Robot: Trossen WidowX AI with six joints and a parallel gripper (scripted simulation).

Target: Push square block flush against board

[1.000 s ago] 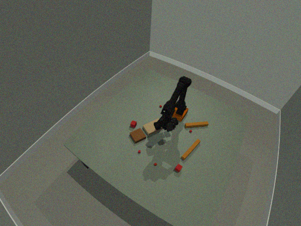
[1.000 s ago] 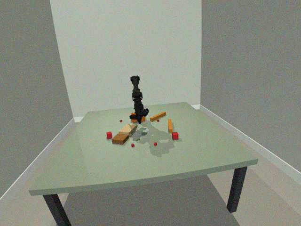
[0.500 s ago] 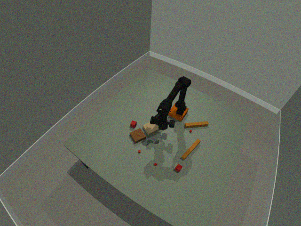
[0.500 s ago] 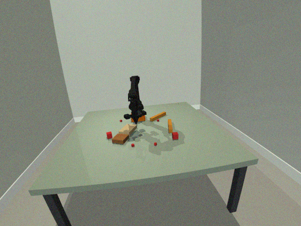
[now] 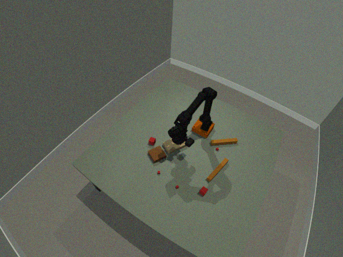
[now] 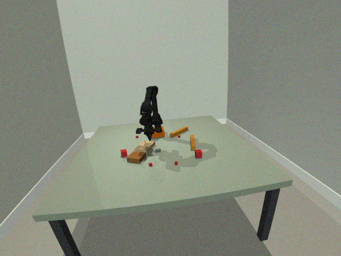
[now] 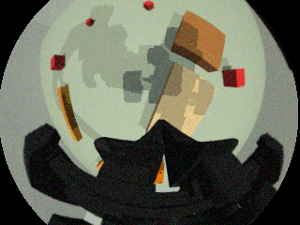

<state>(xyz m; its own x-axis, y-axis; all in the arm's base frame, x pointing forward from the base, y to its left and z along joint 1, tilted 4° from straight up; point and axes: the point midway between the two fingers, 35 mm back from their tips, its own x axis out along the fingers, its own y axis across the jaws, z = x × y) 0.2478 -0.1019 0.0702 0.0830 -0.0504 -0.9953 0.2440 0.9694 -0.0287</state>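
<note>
On the grey-green tabletop [image 5: 249,193] the pale tan board [image 5: 169,145] lies right under my jaws, which are pressed together on nothing. Beyond its far end sits the brown square block [image 5: 156,153], not quite touching it. A small red cube [image 5: 151,140] rests beside them.

The arm [image 5: 193,109] is matte black throughout, built of blocky, angular links with a chunky rounded elbow at the top of the frame's centre. It stands on a square orange base [image 5: 197,129]. The gripper [image 7: 164,134] is black too, its fingers faceted, wedge-shaped and pointed.
</note>
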